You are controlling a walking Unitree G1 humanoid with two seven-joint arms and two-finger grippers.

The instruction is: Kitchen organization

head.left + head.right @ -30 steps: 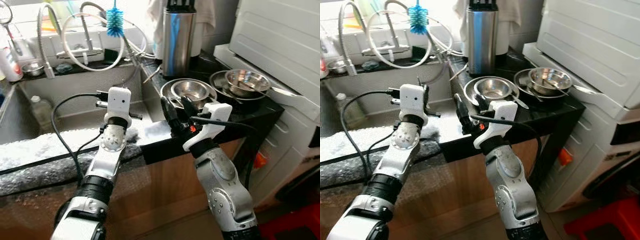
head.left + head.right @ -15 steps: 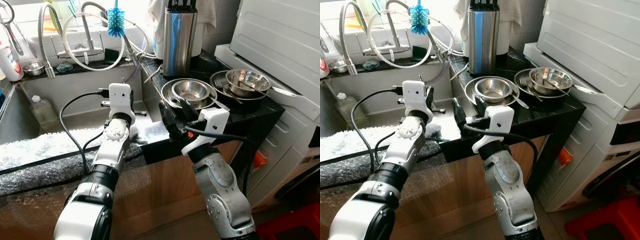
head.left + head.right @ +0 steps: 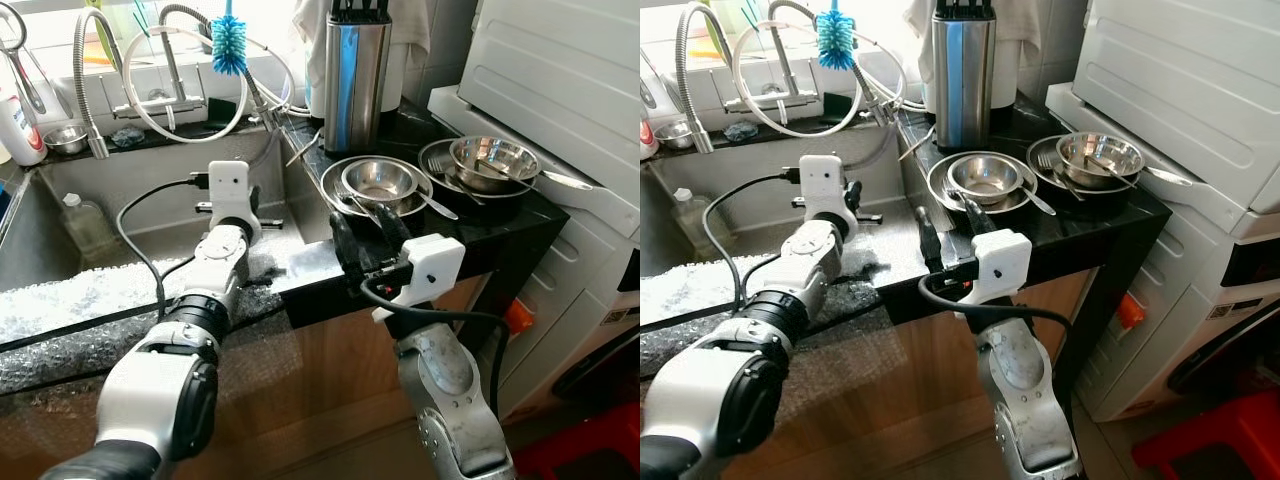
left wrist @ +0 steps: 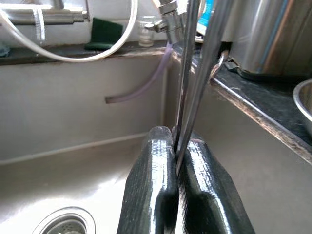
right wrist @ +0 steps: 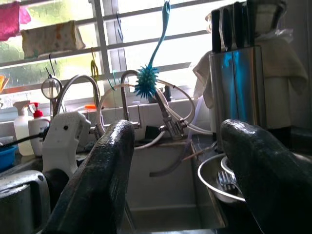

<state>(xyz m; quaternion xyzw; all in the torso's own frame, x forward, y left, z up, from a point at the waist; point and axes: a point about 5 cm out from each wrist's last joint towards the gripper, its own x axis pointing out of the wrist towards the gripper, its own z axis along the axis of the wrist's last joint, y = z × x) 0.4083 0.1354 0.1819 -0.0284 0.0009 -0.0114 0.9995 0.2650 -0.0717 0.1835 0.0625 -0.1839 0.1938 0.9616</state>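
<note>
From the head: hung the left gripper (image 3: 254,208) over the sink (image 3: 130,235); set the right gripper (image 3: 362,235) at the counter (image 3: 310,262) edge, near the bowls (image 3: 378,180).

Left wrist: pinched two thin metal sticks (image 4: 195,73) tight between closed fingers (image 4: 156,185).

Right wrist: spread fingers (image 5: 102,180) wide, holding nothing.

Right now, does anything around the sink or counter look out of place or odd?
Mildly. A blue bottle brush perches high among the faucet hoses, and the left gripper is shut on thin metal rods over the sink.
</note>
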